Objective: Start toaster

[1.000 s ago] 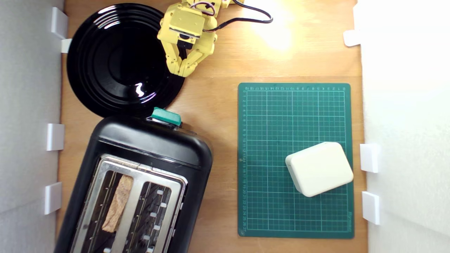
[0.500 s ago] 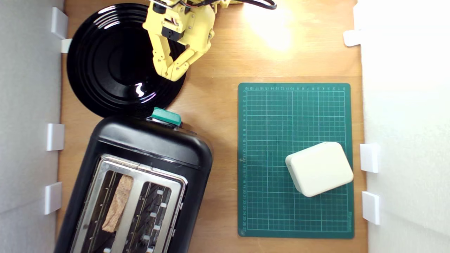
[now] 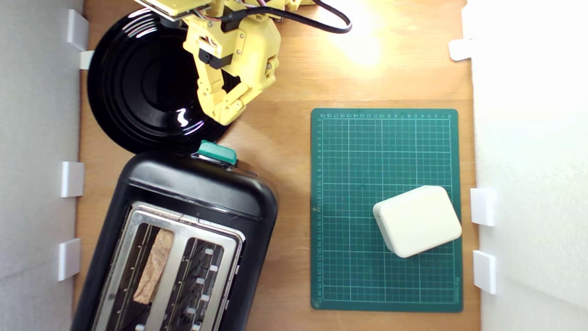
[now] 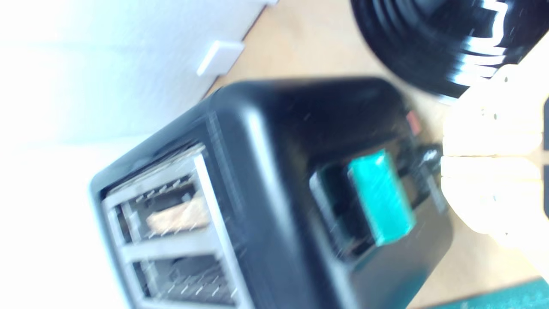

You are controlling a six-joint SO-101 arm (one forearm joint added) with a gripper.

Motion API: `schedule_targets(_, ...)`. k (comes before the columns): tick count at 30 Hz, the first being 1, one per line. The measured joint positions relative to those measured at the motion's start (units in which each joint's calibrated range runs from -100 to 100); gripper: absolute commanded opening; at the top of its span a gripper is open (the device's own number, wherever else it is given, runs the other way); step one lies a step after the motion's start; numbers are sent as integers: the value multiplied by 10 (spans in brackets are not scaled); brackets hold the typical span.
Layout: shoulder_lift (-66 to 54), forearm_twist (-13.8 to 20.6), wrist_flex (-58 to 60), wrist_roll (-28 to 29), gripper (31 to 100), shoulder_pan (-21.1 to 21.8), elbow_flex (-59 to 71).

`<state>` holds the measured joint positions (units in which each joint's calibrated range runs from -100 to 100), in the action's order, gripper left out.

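Since a second ago the yellow fingers (image 3: 223, 117), pressed together at the tips, have slid nearer over the black plate (image 3: 124, 92), now near the teal lever (image 3: 217, 152) but not touching it. Everything else stayed put: the toaster (image 3: 193, 188) sits at the near left of the surface (image 3: 285, 73), bread (image 3: 154, 266) in one slot. Judging by this, the press on the lever is close; the lever looks still up.
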<state>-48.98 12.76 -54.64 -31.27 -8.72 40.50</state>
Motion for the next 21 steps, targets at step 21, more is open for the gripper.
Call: schedule_targets(21, 178, 38, 8, -20, 313, 25, -189)
